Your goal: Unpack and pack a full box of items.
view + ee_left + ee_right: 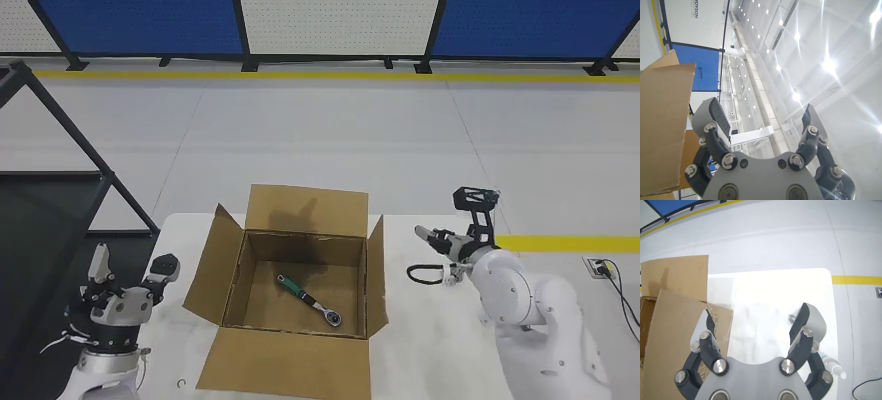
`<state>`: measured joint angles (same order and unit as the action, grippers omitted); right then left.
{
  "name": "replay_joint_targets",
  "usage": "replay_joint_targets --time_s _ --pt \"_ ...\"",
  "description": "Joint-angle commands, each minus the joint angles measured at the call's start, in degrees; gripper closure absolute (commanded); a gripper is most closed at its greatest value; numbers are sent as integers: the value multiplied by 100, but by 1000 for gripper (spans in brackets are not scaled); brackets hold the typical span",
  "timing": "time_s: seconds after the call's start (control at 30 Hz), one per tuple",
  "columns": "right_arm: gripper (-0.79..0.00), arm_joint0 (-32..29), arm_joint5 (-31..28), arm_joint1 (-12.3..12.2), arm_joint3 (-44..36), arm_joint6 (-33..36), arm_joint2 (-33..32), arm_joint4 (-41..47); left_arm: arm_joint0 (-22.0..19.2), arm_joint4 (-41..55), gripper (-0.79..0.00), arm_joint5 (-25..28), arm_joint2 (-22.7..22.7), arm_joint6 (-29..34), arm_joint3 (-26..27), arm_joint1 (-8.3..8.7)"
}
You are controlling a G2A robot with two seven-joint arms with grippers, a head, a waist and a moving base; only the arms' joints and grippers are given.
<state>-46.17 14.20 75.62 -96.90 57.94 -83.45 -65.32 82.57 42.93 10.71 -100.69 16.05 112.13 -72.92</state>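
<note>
An open cardboard box stands in the middle of the white table, all flaps folded out. Inside it lies a ratchet wrench with a green handle. My left gripper is near the table's left front, beside the box's left flap. It points up toward the ceiling and is open with nothing in it. My right gripper hangs open and empty over the table just right of the box's right flap.
A thin black loop of cable hangs from my right wrist. A white bottle lies on the table under the right wrist. A small metal piece rests nearby. A black frame stands at the left.
</note>
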Motion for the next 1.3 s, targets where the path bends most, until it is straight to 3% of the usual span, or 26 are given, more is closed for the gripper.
replay_joint_targets --time_s 0.0,0.4,0.57,0.87,1.03,1.27 --pt "-785 38 40 -2 82 22 -17 -10 20 -2 -785 6 18 -11 17 -4" --pt "-785 -15 95 3 206 -100 -10 22 5 -263 -785 -52 248 -65 63 -20" --pt "-785 699 663 58 1526 26 184 -9 -32 -345 -785 -77 336 -83 91 -26" --pt "-785 2056 1186 117 4135 177 333 -77 28 -330 -785 -58 251 -137 74 -30" --pt "-785 2303 1166 90 4822 153 215 23 20 -366 -785 -78 258 -149 90 -32" --pt "-785 2191 1011 -11 5014 175 -38 132 -56 -488 -785 -161 365 -117 88 -34"
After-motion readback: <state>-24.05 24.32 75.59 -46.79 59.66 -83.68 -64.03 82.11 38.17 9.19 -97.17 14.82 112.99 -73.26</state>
